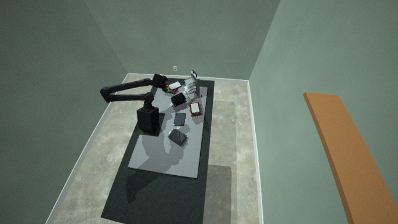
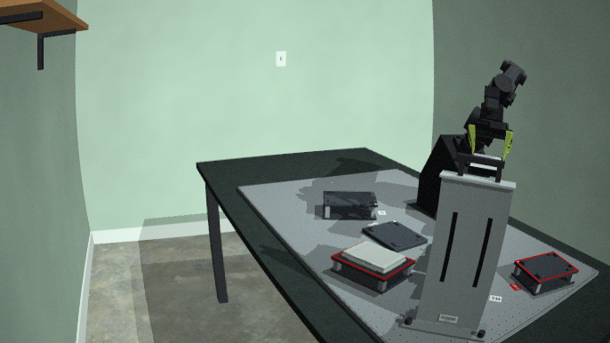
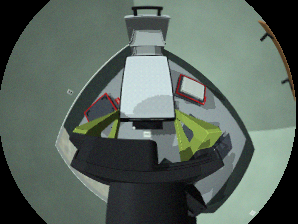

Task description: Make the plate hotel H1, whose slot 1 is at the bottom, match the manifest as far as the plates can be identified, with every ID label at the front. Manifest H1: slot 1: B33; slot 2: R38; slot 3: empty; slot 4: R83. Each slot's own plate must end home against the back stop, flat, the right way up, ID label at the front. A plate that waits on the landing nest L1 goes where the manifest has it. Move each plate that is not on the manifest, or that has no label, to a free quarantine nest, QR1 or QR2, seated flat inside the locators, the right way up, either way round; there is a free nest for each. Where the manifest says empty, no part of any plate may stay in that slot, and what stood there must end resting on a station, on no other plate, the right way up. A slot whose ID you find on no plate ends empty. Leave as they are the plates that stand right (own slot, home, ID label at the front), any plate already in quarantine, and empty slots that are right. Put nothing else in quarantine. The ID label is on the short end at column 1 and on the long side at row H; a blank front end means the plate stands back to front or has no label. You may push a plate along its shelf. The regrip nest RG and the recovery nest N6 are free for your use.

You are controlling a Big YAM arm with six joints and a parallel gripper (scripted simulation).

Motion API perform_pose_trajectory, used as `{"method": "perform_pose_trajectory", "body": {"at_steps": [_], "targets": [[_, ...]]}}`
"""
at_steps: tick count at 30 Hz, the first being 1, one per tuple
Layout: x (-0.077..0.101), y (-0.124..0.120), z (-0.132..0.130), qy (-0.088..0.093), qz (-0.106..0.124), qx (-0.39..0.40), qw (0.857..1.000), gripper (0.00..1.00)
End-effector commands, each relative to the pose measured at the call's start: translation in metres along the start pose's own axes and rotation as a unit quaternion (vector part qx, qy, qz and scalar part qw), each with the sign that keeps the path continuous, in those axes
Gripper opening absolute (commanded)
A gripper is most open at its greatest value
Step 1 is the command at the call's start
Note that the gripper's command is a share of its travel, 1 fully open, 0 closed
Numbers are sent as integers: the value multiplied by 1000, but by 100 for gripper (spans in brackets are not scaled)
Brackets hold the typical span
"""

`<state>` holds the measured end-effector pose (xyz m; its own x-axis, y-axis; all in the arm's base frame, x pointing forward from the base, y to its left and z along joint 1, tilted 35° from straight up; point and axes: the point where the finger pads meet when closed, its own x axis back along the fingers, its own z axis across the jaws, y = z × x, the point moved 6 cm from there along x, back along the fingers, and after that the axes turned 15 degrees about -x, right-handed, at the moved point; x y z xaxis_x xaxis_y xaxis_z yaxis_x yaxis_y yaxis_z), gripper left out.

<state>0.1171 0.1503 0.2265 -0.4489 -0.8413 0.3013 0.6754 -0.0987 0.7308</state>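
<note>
The grey plate hotel (image 1: pixel 192 85) (image 2: pixel 467 240) stands at the far end of the table, seen from behind in the exterior view. My gripper (image 1: pixel 170 86) (image 2: pixel 488 142) (image 3: pixel 147 113) hangs in front of it at about the height of its top. Its yellow fingers stand wide and grip the long sides of a white plate (image 1: pixel 174 85) (image 2: pixel 482 167) (image 3: pixel 148 90). The plate is level, in the air, its far end towards the hotel (image 3: pixel 148 26). I can read no label on it. The slots' contents are too small to read.
A red-edged quarantine nest (image 1: pixel 195 108) (image 2: pixel 373 262) (image 3: pixel 190 87) holds a white plate. The other red-edged nest (image 2: pixel 546 269) (image 3: pixel 101 106) sits below my gripper. Dark nests (image 2: pixel 349 204) (image 2: pixel 395 235) and a black block (image 1: pixel 178 99) lie mid-table. The arm base (image 1: pixel 148 117) stands at the left edge.
</note>
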Motion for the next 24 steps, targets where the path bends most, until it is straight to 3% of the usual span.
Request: {"method": "perform_pose_trajectory", "body": {"at_steps": [1,9,24], "targets": [[3,13,6,7,-20,10,1000,86],[6,32,26,23,-32,17,999,86],[-4,41,28,24,-32,14,999,86]]}}
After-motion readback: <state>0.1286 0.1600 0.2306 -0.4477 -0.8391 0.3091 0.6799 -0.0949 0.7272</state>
